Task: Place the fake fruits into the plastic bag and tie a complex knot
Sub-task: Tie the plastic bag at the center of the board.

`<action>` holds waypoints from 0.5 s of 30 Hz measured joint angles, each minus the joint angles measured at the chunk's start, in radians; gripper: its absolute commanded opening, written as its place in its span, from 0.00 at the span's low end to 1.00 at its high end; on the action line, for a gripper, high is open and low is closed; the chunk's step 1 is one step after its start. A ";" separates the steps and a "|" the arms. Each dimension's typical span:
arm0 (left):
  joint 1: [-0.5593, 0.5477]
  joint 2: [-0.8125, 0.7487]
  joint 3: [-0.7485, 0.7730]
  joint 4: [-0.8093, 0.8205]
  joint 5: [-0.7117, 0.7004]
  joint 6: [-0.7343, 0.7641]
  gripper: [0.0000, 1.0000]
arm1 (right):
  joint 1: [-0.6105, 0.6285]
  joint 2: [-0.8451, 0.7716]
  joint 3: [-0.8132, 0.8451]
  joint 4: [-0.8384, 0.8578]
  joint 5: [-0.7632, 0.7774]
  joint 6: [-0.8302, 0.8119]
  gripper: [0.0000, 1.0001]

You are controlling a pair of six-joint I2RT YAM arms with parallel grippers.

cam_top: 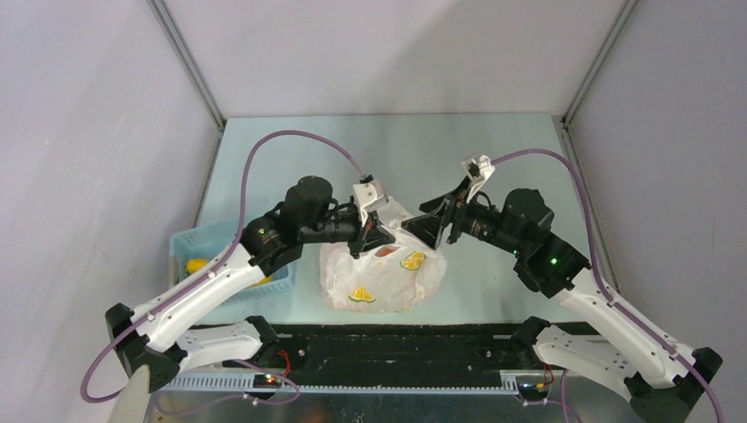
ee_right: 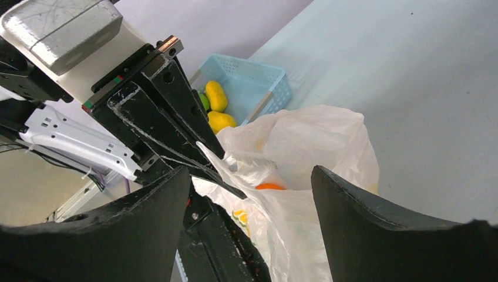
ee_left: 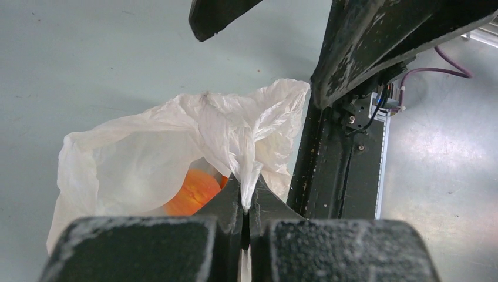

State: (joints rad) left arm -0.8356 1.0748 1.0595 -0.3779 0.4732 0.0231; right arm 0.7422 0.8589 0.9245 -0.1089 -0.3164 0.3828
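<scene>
This is looking like a robotics lab's test cell: plain grey panels [cam_top: 388, 53] are closing in a pale green table [cam_top: 493, 150], with metal struts [cam_top: 187, 62] running up the corners. A left arm [cam_top: 203, 291] and a right arm [cam_top: 608, 308] are sitting bolted to a black base rail [cam_top: 396, 348], purple cables [cam_top: 264, 145] looping off them, above a slotted cable duct [cam_top: 370, 381].

Blue slatted basket [ee_right: 275, 97], pale table [cam_top: 352, 150]

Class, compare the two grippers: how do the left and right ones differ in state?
The left gripper is shut, pinching a fold of the plastic bag; the right gripper is open, holding nothing. The left's fingers meet; the right's stand wide apart. Both are black, near the bag's top.
</scene>
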 measured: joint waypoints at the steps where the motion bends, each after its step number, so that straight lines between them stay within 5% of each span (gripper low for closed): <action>1: 0.000 -0.004 0.000 0.001 0.001 0.000 0.00 | 0.000 -0.006 -0.001 -0.002 0.006 0.003 0.81; 15: 0.000 -0.109 -0.001 0.018 0.057 0.014 0.00 | -0.018 -0.004 -0.012 0.060 -0.106 0.053 0.78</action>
State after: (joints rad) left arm -0.8356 0.9661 1.0588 -0.3603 0.5301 0.0368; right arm 0.7246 0.8547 0.9127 -0.0494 -0.4221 0.4358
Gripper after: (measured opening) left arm 0.020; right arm 0.793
